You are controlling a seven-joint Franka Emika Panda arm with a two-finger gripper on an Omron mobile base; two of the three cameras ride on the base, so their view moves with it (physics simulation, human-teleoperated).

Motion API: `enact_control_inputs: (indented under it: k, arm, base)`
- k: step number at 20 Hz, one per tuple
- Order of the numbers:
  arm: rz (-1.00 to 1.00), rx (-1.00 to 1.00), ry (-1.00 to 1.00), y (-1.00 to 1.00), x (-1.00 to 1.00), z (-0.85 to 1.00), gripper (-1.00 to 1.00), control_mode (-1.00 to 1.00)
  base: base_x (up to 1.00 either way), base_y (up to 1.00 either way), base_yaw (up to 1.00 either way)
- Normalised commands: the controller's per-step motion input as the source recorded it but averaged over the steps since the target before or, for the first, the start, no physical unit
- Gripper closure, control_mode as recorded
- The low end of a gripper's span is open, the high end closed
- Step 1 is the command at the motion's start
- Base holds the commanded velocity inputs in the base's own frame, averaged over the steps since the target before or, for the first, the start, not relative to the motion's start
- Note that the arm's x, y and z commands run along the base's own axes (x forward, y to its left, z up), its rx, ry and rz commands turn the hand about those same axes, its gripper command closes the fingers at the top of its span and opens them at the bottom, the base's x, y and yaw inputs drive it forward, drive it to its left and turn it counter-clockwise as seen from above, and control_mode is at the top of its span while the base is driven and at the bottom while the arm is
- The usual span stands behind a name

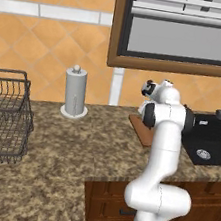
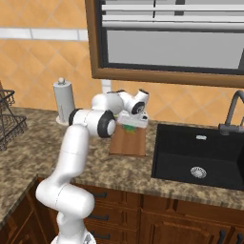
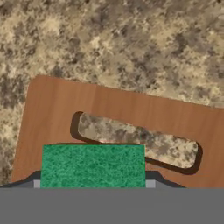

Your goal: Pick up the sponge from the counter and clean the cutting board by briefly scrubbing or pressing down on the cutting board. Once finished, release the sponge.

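- Holding the sponge (image 3: 92,165) in a closed grip, the gripper (image 2: 132,122) is hanging over the cutting board (image 3: 122,109); in the hand view the green top is sitting right at the fingertips, between the two jaws, and the jaws are pressing in on its sides.
- Looking down from the hand, the sponge is overlapping the board's near part, just beside the long handle slot through which the speckled counter (image 3: 131,39) is showing.
- Seen from the right base view, a sliver of green is peeking out under the hand, right above the far end of the board, which is lying flat on the counter beside the black sink (image 2: 198,157).
- The frames are not settling whether the sponge is already touching the wood or hovering just above it.
- Judging from this, the pick-up is done and the scrubbing step is in hand, either about to begin or under way.
- The next move is calling for a downward press onto solid wood, keeping the sponge off the slot so it is bearing on the board and not dropping into the opening.
- A short rub across the surface would be serving the task, with the grip kept firm so the sponge is not twisting out.
- Opening the jaws and leaving the sponge behind is coming last.
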Motion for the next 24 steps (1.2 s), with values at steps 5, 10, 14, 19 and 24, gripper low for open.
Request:
enact_control_inputs:
  k: [5,10,14,19,24]
  arm:
    - [-0.01,-0.06,-0.19,-0.04,-0.9,-0.3,1.0,-1.0]
    - [-0.03,-0.04,-0.33,0.0,-0.98,-0.3,1.0,-1.0]
    - [-0.03,-0.13,-0.33,0.0,-1.0,-0.19,1.0,-1.0]
    - [-0.01,-0.03,-0.22,-0.11,-0.85,-0.14,1.0,-1.0]
    - [0.0,0.01,-0.05,-0.56,-0.07,0.0,1.0,-1.0]
  base:
    - [0.0,0.0,0.0]
    - [0.0,0.0,0.0]
    - [0.0,0.0,0.0]
    - [0.0,0.0,0.0]
    - [0.0,0.0,0.0]
